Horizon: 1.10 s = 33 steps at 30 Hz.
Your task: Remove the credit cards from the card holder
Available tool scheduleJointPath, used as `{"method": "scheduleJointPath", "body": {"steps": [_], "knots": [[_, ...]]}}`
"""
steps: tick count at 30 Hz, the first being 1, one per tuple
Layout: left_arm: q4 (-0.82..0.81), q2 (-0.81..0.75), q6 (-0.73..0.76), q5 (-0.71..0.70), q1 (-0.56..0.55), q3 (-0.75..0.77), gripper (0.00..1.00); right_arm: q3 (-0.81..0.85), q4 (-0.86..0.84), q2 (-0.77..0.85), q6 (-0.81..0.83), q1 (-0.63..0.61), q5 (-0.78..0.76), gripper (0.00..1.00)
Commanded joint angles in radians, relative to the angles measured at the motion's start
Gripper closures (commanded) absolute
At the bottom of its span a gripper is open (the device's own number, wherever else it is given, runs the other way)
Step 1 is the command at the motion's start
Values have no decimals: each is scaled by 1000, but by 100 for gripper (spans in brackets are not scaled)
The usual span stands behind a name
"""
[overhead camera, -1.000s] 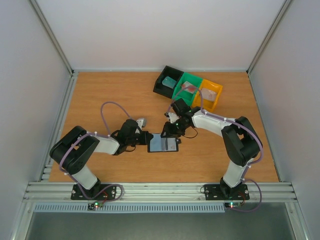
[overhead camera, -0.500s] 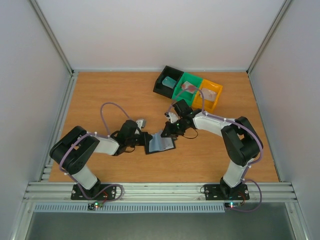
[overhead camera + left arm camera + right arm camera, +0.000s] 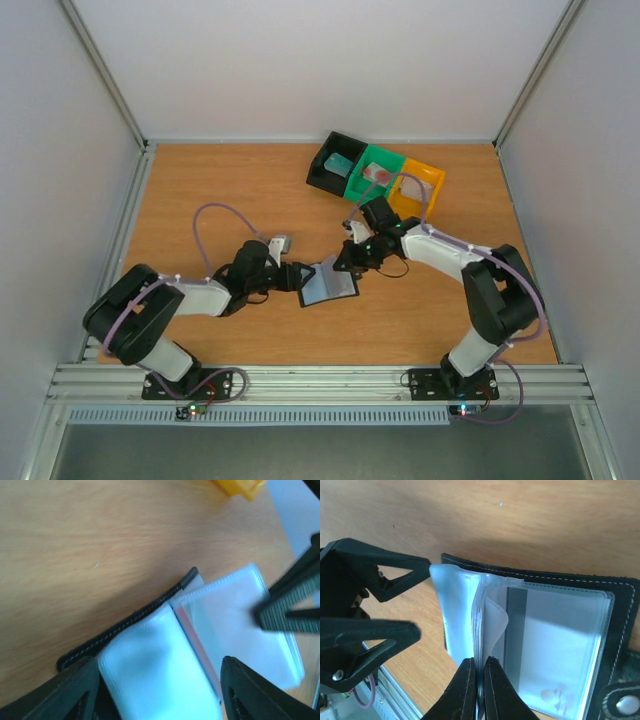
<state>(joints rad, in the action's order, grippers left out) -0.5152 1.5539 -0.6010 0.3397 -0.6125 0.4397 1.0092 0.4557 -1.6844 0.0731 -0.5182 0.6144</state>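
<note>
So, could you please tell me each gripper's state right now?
The left gripper is open.
The right gripper is shut on a clear sleeve of the card holder.

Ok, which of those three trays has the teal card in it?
The black tray, at the row's left end. The green tray next to it holds a reddish card instead.

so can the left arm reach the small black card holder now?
Probably yes: its jaws stand open astride the black card holder, nothing between. The right jaws pinch its clear plastic sleeves, farther along.
</note>
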Motion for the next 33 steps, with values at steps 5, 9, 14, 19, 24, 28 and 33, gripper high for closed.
{"method": "scheduleJointPath", "body": {"steps": [5,9,14,19,24,28,33], "knots": [[-142,-154,88,138,10,-67,1,-10,66,174,38,31,-35,99],[-124,-177,82,141,13,-72,1,-1,84,240,56,31,-31,99],[-143,-202,102,197,13,-77,1,18,97,320,74,32,1,99],[-170,-265,105,266,25,-96,1,34,102,394,98,33,41,99],[-247,-345,96,367,27,-102,1,48,104,463,131,32,95,99],[-279,-403,89,423,26,-104,1,59,105,515,144,32,157,99],[-275,-449,92,415,25,-98,1,62,101,568,149,33,188,99]]}}
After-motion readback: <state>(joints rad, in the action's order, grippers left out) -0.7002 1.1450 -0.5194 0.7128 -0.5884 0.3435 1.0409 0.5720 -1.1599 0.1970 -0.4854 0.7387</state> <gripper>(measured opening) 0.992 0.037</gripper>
